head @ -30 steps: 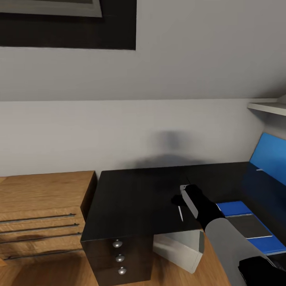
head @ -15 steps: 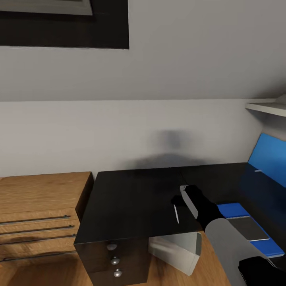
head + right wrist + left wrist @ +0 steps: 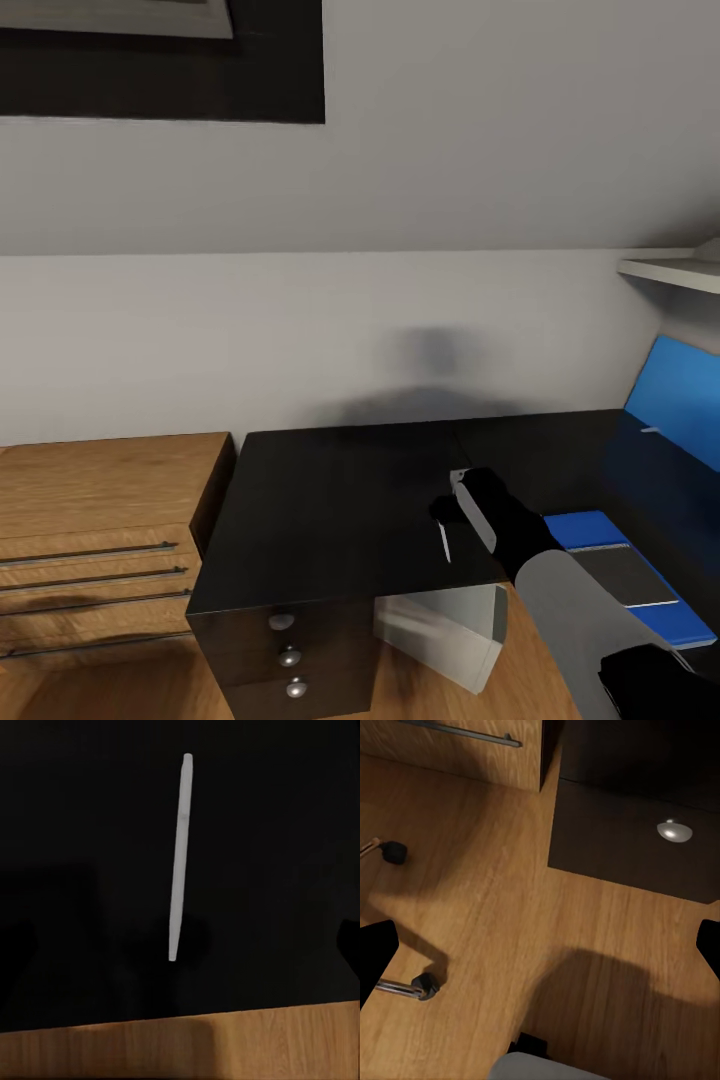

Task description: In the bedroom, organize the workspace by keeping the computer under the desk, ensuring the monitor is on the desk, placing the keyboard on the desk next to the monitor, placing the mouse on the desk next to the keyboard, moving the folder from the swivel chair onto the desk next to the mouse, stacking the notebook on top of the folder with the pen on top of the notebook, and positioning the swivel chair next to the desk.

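Observation:
A thin white pen (image 3: pixel 444 541) (image 3: pixel 178 859) lies on the black desk (image 3: pixel 340 490) near its front edge. My right gripper (image 3: pixel 442 512) (image 3: pixel 180 945) hovers just above the pen, open, with one dark fingertip (image 3: pixel 15 952) on each side of it and neither touching. To the right on the desk, the blue folder (image 3: pixel 590 528) carries the grey notebook (image 3: pixel 625 573). The white computer (image 3: pixel 450 625) stands under the desk. My left gripper (image 3: pixel 540 952) is open over the wood floor, near two casters (image 3: pixel 424 985) of the swivel chair's chrome base.
A light wooden drawer chest (image 3: pixel 100 540) stands against the desk's left side. The desk's dark drawers have silver knobs (image 3: pixel 290 657) (image 3: pixel 675 831). A blue wall panel (image 3: pixel 680 400) and a white shelf (image 3: pixel 670 272) are at the right. The grey wall lies behind.
The head camera shifted slightly a second ago, moving the whole picture a little left. My right gripper has stayed open over the pen, and the pen has not moved.

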Robot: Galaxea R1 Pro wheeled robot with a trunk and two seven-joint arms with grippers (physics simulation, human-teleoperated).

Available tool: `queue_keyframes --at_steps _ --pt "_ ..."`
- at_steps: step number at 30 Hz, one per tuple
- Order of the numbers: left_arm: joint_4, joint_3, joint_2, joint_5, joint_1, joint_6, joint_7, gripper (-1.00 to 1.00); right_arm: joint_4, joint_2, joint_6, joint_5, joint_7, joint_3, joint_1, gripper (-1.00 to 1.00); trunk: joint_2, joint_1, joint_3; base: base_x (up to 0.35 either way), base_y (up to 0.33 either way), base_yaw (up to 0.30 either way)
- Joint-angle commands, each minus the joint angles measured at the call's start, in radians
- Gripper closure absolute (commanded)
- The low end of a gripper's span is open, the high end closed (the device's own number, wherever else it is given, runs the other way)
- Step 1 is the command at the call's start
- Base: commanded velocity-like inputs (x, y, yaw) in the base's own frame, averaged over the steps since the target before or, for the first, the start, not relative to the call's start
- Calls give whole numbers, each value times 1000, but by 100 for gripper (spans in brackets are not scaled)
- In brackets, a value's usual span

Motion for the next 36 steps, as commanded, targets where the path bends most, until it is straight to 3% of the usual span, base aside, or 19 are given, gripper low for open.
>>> queue_keyframes --at_steps 1,9,21,27,36 --pt "-2 -1 0 9 1 0 -3 -100 1 0 4 -10 -5 11 -1 -100 -1 0 -1 0 0 0" --pt "-2 0 0 11 1 -1 -2 -100 5 0 32 -11 20 66 -1 -100 -1 0 -1 0 0 0" --pt "-2 1 0 11 1 -2 -3 -100 6 0 64 -12 28 82 -1 -100 -1 0 -1 95 0 0" --pt "1 3 -30 14 2 -5 3 -100 -28 34 72 -22 28 90 -10 -100 -1 0 -1 0 0 0" --pt "40 5 -6 13 2 -6 5 -100 -39 60 70 -21 29 83 -10 -100 -1 0 -1 0 0 0"
